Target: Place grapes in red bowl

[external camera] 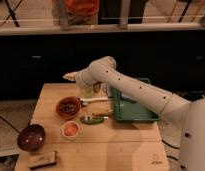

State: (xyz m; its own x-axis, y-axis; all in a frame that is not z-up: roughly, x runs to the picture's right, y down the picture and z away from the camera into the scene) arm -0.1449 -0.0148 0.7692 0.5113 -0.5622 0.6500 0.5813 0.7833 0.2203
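Note:
The red bowl [68,106] stands on the left half of the wooden table [121,145]. A small dark bunch, the grapes [70,107], lies inside it. My gripper [71,76] is above the table's back edge, up and behind the red bowl, pointing left and clear of the bowl. The white arm [141,90] reaches in from the lower right.
A dark maroon bowl [31,136] sits at the front left, with a small pale bowl with orange inside [71,129] beside it. A green tray [132,105] stands at the right. A green item [91,119], a white utensil [96,100] and a brown block [42,160] also lie on the table.

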